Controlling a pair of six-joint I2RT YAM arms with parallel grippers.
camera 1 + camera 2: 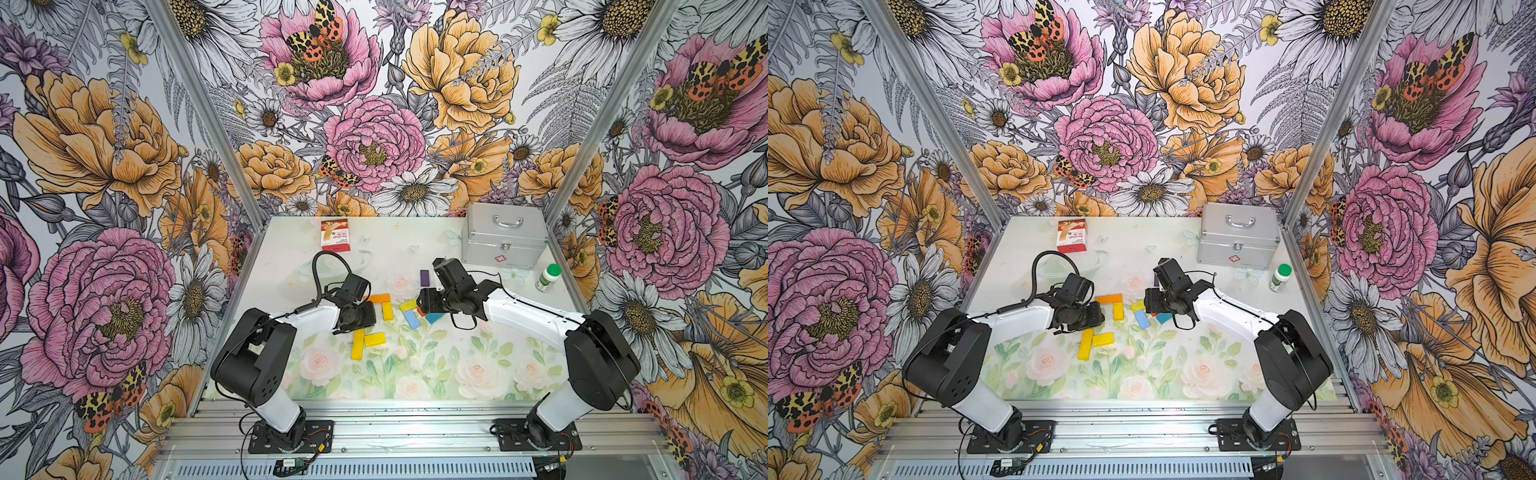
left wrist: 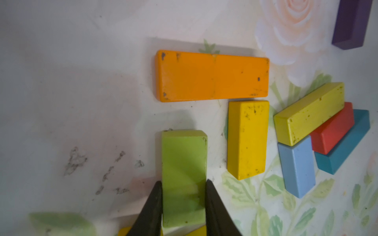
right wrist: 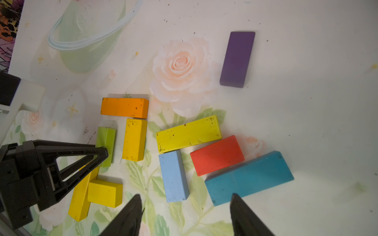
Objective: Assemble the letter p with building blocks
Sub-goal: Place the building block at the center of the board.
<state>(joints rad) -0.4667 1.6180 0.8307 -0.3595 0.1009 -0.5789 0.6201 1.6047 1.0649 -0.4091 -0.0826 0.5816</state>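
My left gripper (image 2: 183, 181) is shut on a green block (image 2: 184, 163), one finger against each long side. The green block lies parallel to a yellow block (image 2: 247, 139), a gap away from the end of an orange block (image 2: 211, 76). In both top views the left wrist hides the green block. My right gripper (image 3: 186, 195) stands open above the table, its fingertips either side of the near ends of a light blue block (image 3: 173, 175) and a teal block (image 3: 249, 176). A red block (image 3: 216, 155), a lime-yellow block (image 3: 188, 133) and a purple block (image 3: 237, 59) lie loose.
Two more yellow blocks (image 1: 358, 344) (image 1: 375, 339) lie touching in front of the left gripper. A silver metal case (image 1: 505, 237) and a white bottle (image 1: 548, 277) stand at the back right. A red-and-white card box (image 1: 335, 235) lies at the back.
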